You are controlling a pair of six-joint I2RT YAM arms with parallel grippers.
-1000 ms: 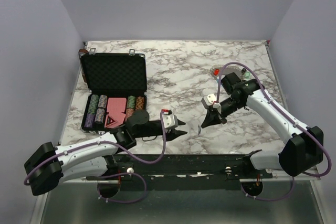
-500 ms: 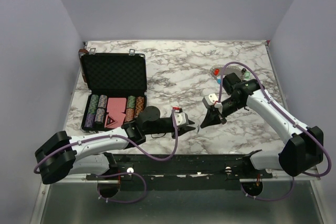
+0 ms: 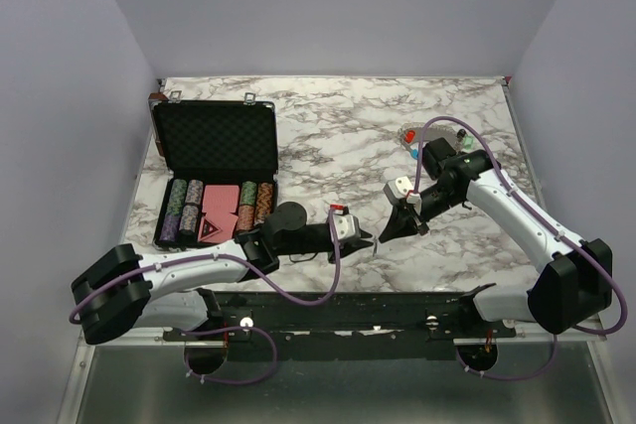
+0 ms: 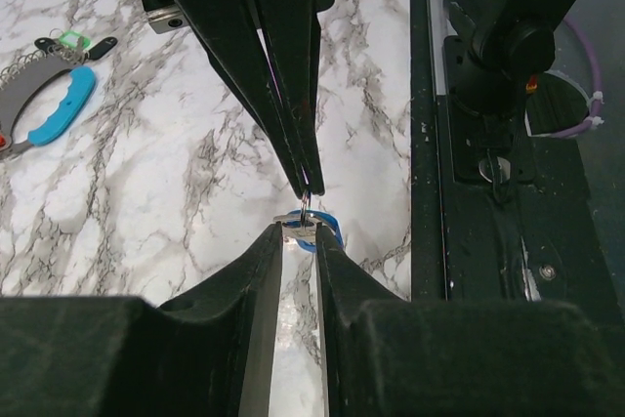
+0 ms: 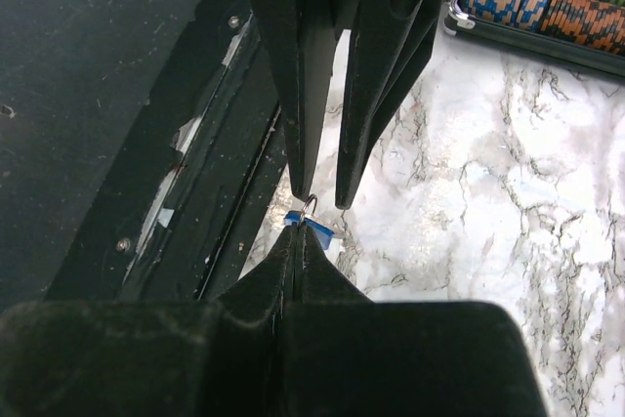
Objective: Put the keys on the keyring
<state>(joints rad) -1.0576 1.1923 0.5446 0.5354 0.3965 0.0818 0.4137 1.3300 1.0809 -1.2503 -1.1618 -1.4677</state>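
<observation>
- Passing the blue key (image 4: 322,233) from one gripper to the other looks like the step in hand. Top view: left gripper (image 3: 366,237) and right gripper (image 3: 386,235) meet tip to tip near the front edge of the table (image 3: 328,136). Key is too small to make out here. Keyring (image 3: 413,151) lies well apart at back right, near the right arm's wrist, w/ red key (image 3: 408,133) beside it. Black foam-lined case (image 3: 214,141) w/ striped poker chips (image 3: 184,208) sits at left, not involved.
- Left wrist view: left jaws stand a narrow gap apart, straddling the key. Can't tell if the pads touch it yet. Right jaws are fully together, pinching the key from the opposite side. Small wire ring (image 4: 306,204) sits between the two sets of tips. Head is smooth glossy plastic. Keyring is a floppy beaded chain w/ a hard light-blue section, green key (image 4: 68,40) by it.
- Right wrist view: same pinch, w/ the thin ring poking up into the left gripper's gap.
- Advice: seat left pads flat on the plastic head, not the thin slippery metal, before right lets go. Keep the ring exposed, no sideways tug. Marble-pattern top looks slick, so a dropped key prob. skids.
</observation>
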